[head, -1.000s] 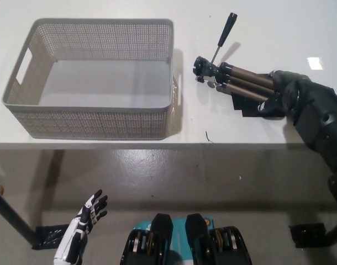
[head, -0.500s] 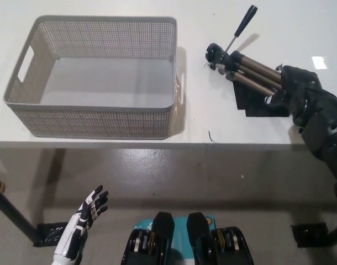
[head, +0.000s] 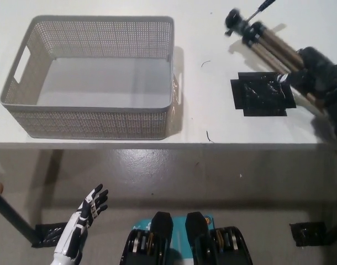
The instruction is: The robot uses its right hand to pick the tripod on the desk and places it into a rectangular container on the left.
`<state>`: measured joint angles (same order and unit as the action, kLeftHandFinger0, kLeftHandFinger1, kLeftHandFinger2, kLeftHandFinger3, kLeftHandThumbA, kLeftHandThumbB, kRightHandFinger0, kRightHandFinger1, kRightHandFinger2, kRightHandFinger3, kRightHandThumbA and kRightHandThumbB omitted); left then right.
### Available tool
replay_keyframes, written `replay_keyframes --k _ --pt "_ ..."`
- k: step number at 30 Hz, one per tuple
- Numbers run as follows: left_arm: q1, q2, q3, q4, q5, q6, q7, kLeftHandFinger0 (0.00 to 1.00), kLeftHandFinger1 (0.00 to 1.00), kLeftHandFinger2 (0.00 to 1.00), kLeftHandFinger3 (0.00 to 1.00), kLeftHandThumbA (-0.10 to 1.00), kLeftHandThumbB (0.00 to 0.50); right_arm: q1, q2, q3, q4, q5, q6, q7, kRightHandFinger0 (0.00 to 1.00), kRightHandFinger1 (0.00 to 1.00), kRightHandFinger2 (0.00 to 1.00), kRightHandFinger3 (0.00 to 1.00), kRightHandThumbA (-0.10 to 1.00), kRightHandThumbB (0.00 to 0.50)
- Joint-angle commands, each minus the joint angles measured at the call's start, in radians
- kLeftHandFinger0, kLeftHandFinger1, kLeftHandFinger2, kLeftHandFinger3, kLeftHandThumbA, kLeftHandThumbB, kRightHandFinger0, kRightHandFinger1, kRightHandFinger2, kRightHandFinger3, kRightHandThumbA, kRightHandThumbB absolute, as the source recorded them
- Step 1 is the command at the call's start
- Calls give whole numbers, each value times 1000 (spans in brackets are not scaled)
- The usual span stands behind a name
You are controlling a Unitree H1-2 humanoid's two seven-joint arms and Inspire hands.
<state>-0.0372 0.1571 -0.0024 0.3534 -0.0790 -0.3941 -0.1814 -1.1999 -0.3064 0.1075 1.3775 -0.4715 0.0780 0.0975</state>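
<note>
- The black right hand (head: 315,74) has its fingers closed around the legs of the tripod (head: 268,38), gripping it near the right edge of the view.
- The tripod looks lifted clear of the worktop (head: 212,118), its head pointing up and to the left and its thin handle running out of the top of the view.
- Below the tripod lies a black mat (head: 262,96), bare on the worktop.
- The basket (head: 94,118) stands well apart on the left side of the worktop, with nothing in it.
- The white left hand (head: 83,221) hangs low at the lower left, below the worktop edge, fingers spread and holding nothing.
- Judged from this: the pick is done; the carry across to the left and the release into the basket are left.
</note>
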Motion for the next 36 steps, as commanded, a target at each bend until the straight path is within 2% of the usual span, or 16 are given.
replay_keyframes --k 1,4,6,7,9,13,15,17,18,19,22,24,27,29,33,36 --pt "-9 15 4 -11 3 -45 -6 1000 1000 1000 1000 1000 500 -45 0 -146 -42 232 -24 150 161 618 928 1000 -100 128" --pt "-6 15 2 -11 6 -47 -6 1000 1000 1000 1000 1000 500 -58 -3 -172 -73 232 -21 156 207 591 883 928 -100 127" --pt "-6 19 2 -5 5 -53 -10 1000 1000 1000 1000 1000 500 -58 -9 -166 -96 224 -50 178 197 575 869 943 -100 121" --pt "-6 19 1 -3 10 -58 -8 1000 1000 1000 1000 1000 500 -57 -11 -163 -133 220 -47 181 109 532 869 1000 -100 129" --pt "-6 20 2 -1 13 -60 -7 1000 1000 1000 1000 1000 500 -58 -12 -178 -161 245 -28 203 74 546 874 1000 -100 114" --pt "-1 16 2 -3 14 -56 -4 1000 1000 1000 1000 1000 500 -87 -5 -194 -224 271 74 213 96 573 895 1000 -100 148" --pt "0 15 3 -5 17 -53 -3 1000 1000 1000 1000 1000 500 -104 -2 -172 -278 263 89 230 41 477 853 975 -100 130" --pt "-2 15 2 1 23 -59 -1 1000 1000 1000 1000 1000 500 -114 2 -160 -335 260 106 240 96 513 840 821 -100 169" --pt "-2 15 2 3 23 -62 -1 1000 1000 1000 1000 1000 500 -124 6 -168 -350 276 121 249 111 527 845 823 -100 175" --pt "-3 11 2 7 18 -68 -3 1000 1000 1000 1000 1000 500 -139 13 -178 -366 292 147 251 116 529 853 921 -100 170" --pt "-1 11 4 5 19 -62 0 1000 1000 1000 1000 1000 500 -171 34 -193 -404 324 190 261 48 485 846 865 -100 163" --pt "3 12 4 -4 17 -52 -1 1000 1000 1000 1000 1000 500 -195 58 -204 -450 360 186 291 2 469 818 752 -100 181" --pt "3 16 3 -4 19 -51 -3 1000 1000 1000 1000 1000 500 -219 93 -189 -531 368 239 307 15 511 867 817 -100 183" --pt "4 20 -2 4 25 -60 -8 1000 1000 1000 1000 1000 500 -229 125 -185 -583 378 269 309 4 507 878 767 -100 215" --pt "14 24 -9 -2 29 -63 -17 1000 1000 1000 1000 1000 500 -235 174 -164 -616 380 274 319 16 563 888 849 -100 165" --pt "15 21 -14 3 30 -68 -21 1000 1000 1000 1000 1000 500 -258 216 -142 -594 374 286 309 0 565 913 867 -100 196"
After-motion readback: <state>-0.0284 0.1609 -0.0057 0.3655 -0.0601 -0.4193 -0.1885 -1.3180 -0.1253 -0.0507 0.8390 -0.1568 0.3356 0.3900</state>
